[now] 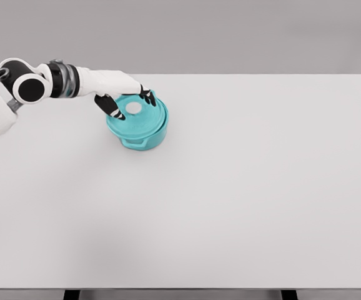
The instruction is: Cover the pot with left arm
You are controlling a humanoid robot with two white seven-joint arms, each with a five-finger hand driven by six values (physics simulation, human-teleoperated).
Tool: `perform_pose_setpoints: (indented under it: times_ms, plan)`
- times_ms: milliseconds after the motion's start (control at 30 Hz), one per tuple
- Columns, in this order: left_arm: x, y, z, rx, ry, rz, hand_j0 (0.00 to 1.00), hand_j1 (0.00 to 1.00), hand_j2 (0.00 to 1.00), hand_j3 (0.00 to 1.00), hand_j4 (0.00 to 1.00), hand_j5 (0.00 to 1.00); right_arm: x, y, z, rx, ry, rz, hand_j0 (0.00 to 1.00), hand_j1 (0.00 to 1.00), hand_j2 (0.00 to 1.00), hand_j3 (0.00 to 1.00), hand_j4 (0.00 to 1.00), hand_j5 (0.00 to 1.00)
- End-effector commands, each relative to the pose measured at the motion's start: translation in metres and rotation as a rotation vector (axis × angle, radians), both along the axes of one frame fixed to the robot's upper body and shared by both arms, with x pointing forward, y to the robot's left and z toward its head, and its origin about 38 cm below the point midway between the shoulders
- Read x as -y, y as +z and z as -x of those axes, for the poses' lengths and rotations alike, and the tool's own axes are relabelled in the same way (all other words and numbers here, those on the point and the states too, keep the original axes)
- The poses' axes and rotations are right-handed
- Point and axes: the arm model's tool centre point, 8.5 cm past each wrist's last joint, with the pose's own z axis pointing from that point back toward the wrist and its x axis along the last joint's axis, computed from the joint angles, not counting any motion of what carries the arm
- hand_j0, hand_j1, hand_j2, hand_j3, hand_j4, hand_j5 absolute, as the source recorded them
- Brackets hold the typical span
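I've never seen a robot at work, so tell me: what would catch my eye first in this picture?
The one spot of colour: a teal pot with its teal lid on top, on the left far part of a big white table. Next, the white left arm reaching in from the left, its left hand at the lid with dark fingertips touching its top. No other arm shows.
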Motion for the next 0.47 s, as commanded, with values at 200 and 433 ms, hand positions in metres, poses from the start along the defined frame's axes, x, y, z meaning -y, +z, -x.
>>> perform_pose_setpoints:
  times_ms: [200, 433]
  plan:
    - [-0.098, 0.038, 0.014, 0.081, -0.004, -0.078, 1.00, 1.00, 1.00, 1.00, 1.00, 1.00, 0.000, 0.000, 0.000, 0.000, 0.001, 0.000, 1.00, 1.00, 1.00, 1.00, 1.00, 1.00]
    - [-0.127, 0.029, 0.036, 0.058, -0.080, -0.089, 1.00, 1.00, 1.00, 1.00, 1.00, 1.00, 0.000, 0.000, 0.001, -0.002, -0.001, 0.000, 1.00, 1.00, 1.00, 1.00, 1.00, 1.00]
